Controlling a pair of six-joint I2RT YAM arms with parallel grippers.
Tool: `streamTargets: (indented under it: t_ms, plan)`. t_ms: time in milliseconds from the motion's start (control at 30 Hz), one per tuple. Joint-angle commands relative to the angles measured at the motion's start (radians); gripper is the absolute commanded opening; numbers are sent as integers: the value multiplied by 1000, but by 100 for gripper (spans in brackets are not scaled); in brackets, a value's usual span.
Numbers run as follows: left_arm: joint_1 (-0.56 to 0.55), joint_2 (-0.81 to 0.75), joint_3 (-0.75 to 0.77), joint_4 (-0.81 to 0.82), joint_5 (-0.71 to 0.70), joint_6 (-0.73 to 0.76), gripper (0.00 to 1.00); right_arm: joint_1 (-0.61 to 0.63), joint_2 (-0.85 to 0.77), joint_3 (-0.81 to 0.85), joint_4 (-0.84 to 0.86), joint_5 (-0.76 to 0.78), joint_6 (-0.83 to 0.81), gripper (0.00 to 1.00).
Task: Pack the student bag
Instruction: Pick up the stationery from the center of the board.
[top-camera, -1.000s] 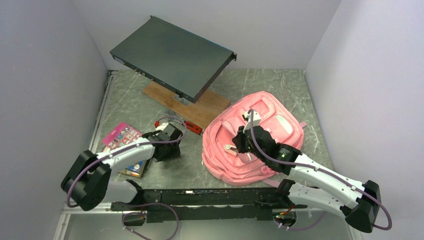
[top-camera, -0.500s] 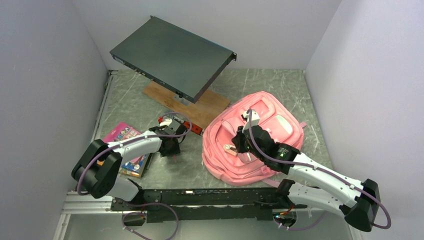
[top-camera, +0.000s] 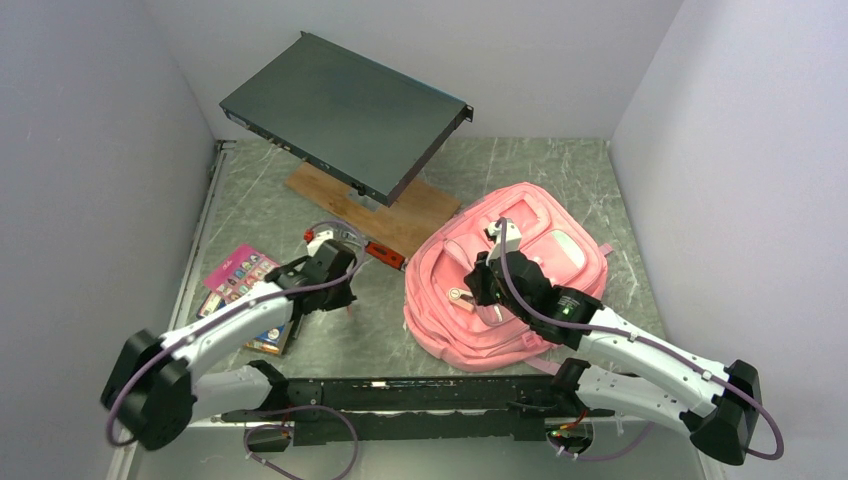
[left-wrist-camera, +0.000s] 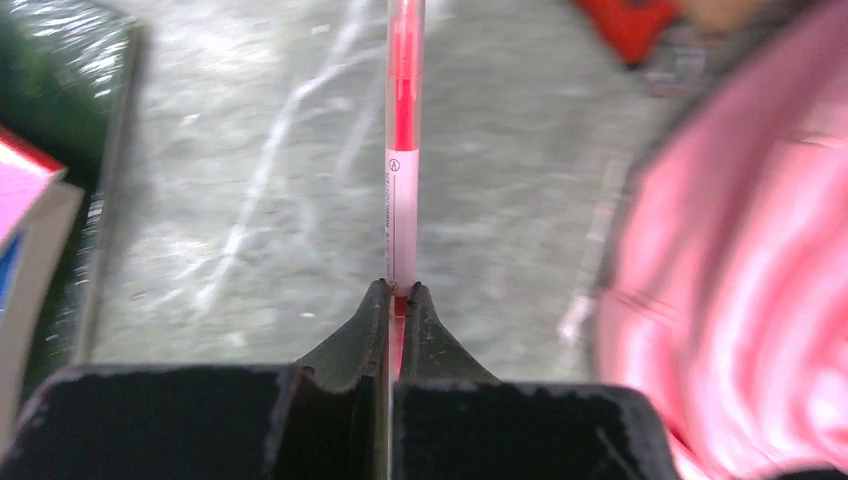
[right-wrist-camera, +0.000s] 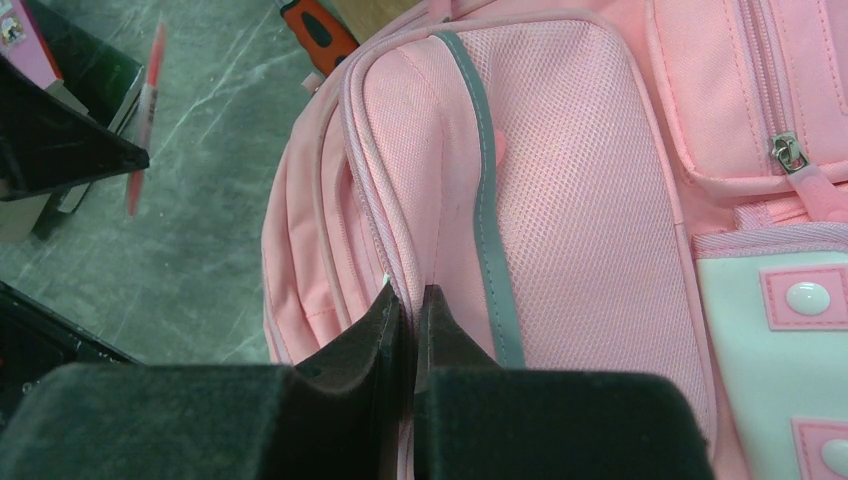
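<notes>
Left wrist view: the left gripper (left-wrist-camera: 397, 292) is clamped partway along one red pen (left-wrist-camera: 402, 180), which projects far beyond the jaws. Hazard: such a hold may let the pen pivot or slip on contact with fabric.

The right gripper (right-wrist-camera: 408, 295) pinches a thin fabric fold at a seam of the student bag (top-camera: 440, 315), centre-right in the top view. The fold may pull free. An open pocket is visible.

Count: one bag, one pen, at least two books, one red tool (top-camera: 385, 255), one dark rack unit (top-camera: 345, 115).

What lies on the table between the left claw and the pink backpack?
Only bare marbled table separates left claw, shut on a red pen, from backpack; left wrist view shows it.
</notes>
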Motion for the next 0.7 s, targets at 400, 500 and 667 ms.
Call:
streamTargets:
  t_ms: [400, 500, 667]
  plan:
    - [-125, -294, -253, 781, 529, -197, 0, 6, -4, 40, 110, -19, 7, 0]
    - [-196, -208, -211, 826, 549, -208, 0, 6, -3, 40, 120, -17, 3, 0]
    - [-236, -19, -162, 958, 641, -279, 0, 6, 4, 41, 121, -35, 13, 0]
